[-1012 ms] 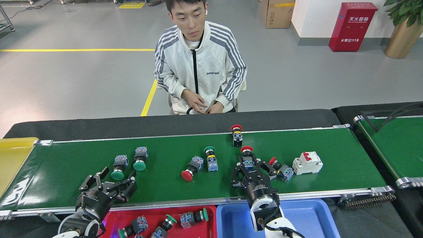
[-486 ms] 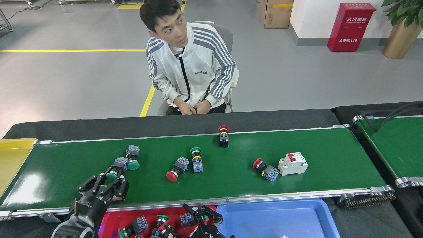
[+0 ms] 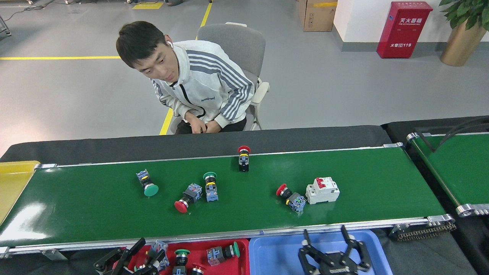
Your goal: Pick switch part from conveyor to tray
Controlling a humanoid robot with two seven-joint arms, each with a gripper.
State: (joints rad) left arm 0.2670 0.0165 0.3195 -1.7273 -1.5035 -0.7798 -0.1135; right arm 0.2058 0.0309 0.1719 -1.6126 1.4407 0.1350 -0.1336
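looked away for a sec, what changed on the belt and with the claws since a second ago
Both claws left the conveyor: the left claw carried a green-capped switch to the red tray, the right claw now hangs open over the blue tray. Remaining parts drifted left. The person leaned left.

A factory or industrial training floor: grey painted floor (image 3: 363, 91) with yellow lane lines (image 3: 57, 58), a green conveyor (image 3: 237, 214) on a black counter (image 3: 191, 141), a red fire-extinguisher cabinet (image 3: 404, 29) and a cardboard box (image 3: 316, 15) beyond the conveyor by the wall.
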